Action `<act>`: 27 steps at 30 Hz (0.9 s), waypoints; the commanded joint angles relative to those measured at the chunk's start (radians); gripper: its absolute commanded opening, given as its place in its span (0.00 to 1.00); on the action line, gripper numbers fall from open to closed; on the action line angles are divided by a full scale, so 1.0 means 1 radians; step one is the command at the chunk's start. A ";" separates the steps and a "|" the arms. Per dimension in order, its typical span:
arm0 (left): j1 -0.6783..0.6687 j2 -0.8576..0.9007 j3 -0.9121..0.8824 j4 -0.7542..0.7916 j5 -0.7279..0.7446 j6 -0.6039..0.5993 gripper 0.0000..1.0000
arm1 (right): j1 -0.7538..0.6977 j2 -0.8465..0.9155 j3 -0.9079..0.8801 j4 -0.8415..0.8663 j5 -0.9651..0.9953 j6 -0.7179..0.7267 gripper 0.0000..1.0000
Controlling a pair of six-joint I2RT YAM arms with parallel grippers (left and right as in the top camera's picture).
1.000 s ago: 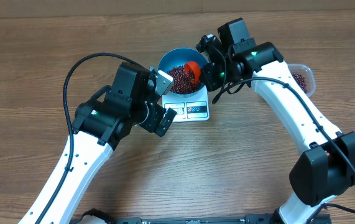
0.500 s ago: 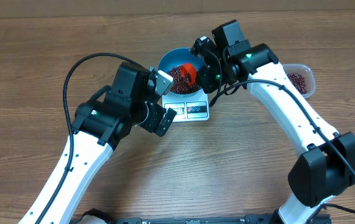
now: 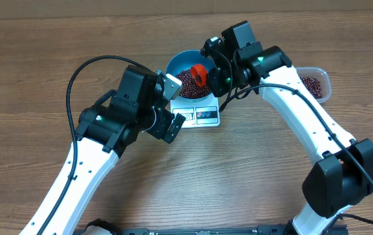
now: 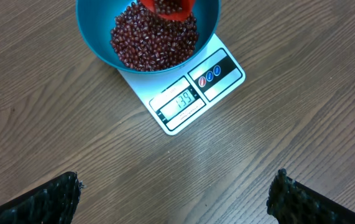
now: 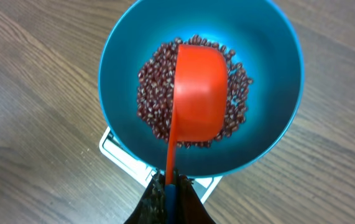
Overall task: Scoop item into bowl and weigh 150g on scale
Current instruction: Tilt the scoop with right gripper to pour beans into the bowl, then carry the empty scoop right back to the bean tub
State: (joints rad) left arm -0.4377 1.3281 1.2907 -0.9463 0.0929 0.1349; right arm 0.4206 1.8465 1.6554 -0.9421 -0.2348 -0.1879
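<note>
Overhead, the blue bowl (image 3: 175, 64) sits on the white scale (image 3: 204, 116) on the wooden table (image 3: 36, 72) and holds a heap of red-brown beans (image 3: 186, 85). The right gripper (image 3: 211, 65) hangs over the bowl's rim, clamped on the handle of an orange scoop (image 3: 200, 74). The left gripper (image 3: 175, 104) sits just beside the scale, jaws wide. From the left wrist, both fingers (image 4: 53, 199) stand far apart with nothing between them, and the scale's display (image 4: 178, 102) reads 139. From the right wrist, the scoop's rounded back faces the camera above the beans, its thin handle pinched between the fingertips (image 5: 189, 208).
</note>
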 commanded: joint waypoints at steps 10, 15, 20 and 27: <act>0.000 -0.008 -0.006 0.002 -0.007 0.019 1.00 | 0.043 -0.074 0.029 0.013 0.143 -0.004 0.04; 0.000 -0.008 -0.006 0.002 -0.007 0.019 1.00 | 0.071 -0.076 0.029 0.014 0.191 -0.004 0.04; 0.000 -0.008 -0.006 0.002 -0.007 0.018 1.00 | 0.127 -0.079 0.029 0.016 0.326 -0.027 0.04; 0.000 -0.008 -0.006 0.002 -0.007 0.018 1.00 | 0.159 -0.079 0.029 0.020 0.365 -0.051 0.04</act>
State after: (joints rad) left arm -0.4377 1.3281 1.2907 -0.9459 0.0929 0.1349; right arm 0.5816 1.8122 1.6554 -0.9306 0.0864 -0.2256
